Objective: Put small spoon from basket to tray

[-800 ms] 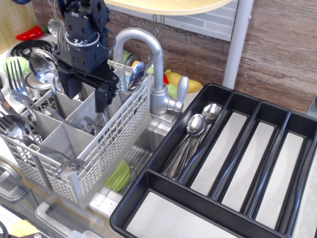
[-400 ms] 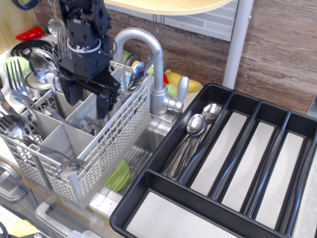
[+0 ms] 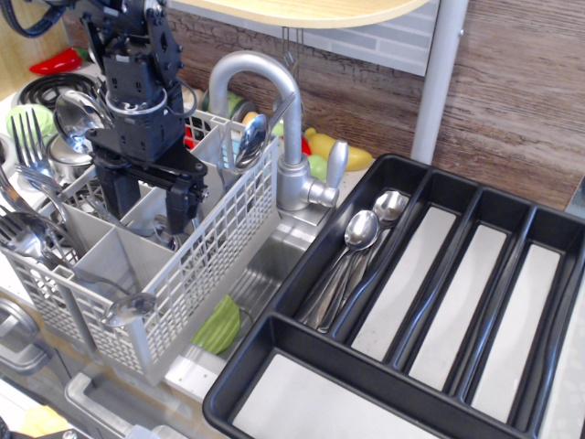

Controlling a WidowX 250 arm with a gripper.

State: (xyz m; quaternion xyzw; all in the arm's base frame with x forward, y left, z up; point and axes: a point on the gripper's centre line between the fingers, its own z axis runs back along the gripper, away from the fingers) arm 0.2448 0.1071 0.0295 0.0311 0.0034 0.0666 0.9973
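Observation:
The light grey lattice basket (image 3: 215,242) stands at the left and holds several pieces of cutlery. My gripper (image 3: 146,208) is open, its two black fingers (image 3: 179,212) lowered into the basket's middle compartments. A small silver spoon bowl (image 3: 164,233) shows low between the fingers; I cannot tell whether they touch it. Another slim spoon (image 3: 251,140) stands upright in the back right compartment. Large spoons (image 3: 78,117) and forks (image 3: 27,142) stand at the basket's left. The black tray (image 3: 302,343) lies at the right with two spoons (image 3: 361,229) in its leftmost long compartment.
A steel faucet (image 3: 279,101) arches right behind the basket, over the sink (image 3: 265,265). A green object (image 3: 219,326) lies in the sink beside the basket. Toy fruit (image 3: 320,146) sits behind the faucet. A white post (image 3: 439,82) rises behind the tray.
The gripper has moved down and a little left, going deeper into the basket's middle compartments. It has stayed open. Nothing else has moved.

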